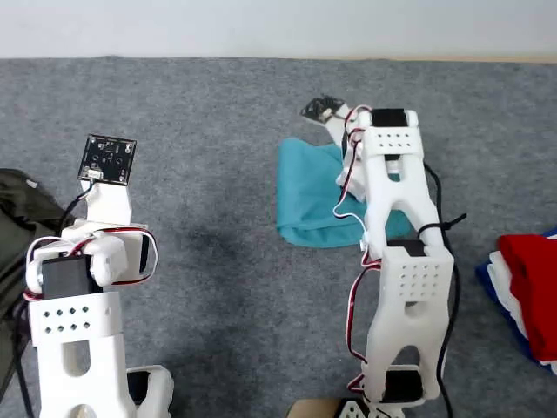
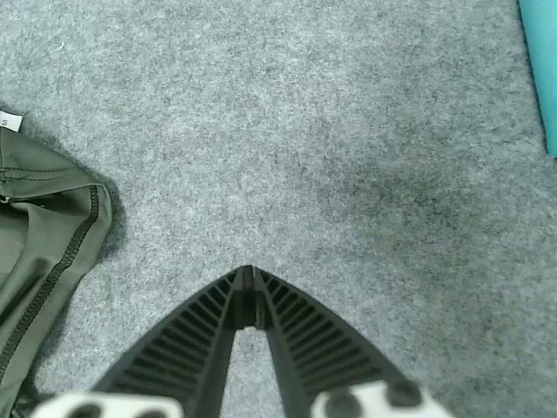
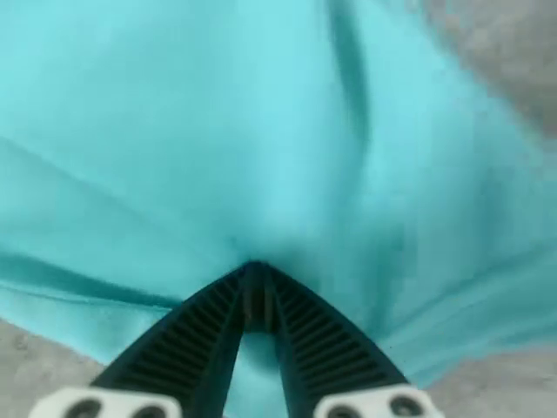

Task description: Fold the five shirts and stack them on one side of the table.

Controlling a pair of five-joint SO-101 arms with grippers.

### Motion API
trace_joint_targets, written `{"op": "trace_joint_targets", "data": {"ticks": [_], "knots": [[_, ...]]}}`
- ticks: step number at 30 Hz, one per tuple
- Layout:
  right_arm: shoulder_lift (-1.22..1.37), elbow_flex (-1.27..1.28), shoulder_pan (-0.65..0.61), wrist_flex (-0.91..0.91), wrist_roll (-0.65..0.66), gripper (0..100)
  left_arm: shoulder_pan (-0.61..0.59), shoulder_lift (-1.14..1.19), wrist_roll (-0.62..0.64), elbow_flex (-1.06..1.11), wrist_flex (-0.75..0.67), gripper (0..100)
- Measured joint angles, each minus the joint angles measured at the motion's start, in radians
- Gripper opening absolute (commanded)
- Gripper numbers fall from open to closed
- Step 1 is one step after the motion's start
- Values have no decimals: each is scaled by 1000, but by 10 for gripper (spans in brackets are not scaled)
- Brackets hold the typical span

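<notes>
Teal shirt (image 3: 261, 131) lies pinched in the right pincer (image 3: 254, 277).

The desk (image 1: 218, 113) was mottled grey. The turquoise shirt (image 1: 305, 196) was plain, the olive shirt (image 2: 39, 226) dark with black seams — the stacked shirts (image 1: 526, 283) red, white and blue.

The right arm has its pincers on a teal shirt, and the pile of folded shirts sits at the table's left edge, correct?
Not quite. The high view shows the pile of folded shirts at the right edge of the table; a loose dark olive shirt lies at the left edge. The right gripper is indeed on the teal shirt.
</notes>
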Motion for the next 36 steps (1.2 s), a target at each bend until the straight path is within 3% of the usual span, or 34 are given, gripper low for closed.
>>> {"op": "trace_joint_targets", "data": {"ticks": [7, 13, 20, 30, 36], "knots": [[5, 2, 55, 245, -15, 9, 0, 0, 0, 0, 0, 2], [-11, 6, 172, 250, -37, 9, 0, 0, 0, 0, 0, 2], [-94, 18, 210, 250, -37, 9, 0, 0, 0, 0, 0, 2], [-98, 18, -72, 18, -112, 9, 0, 0, 0, 0, 0, 2], [-20, 18, -265, 74, -133, 9, 0, 0, 0, 0, 0, 2]]}}
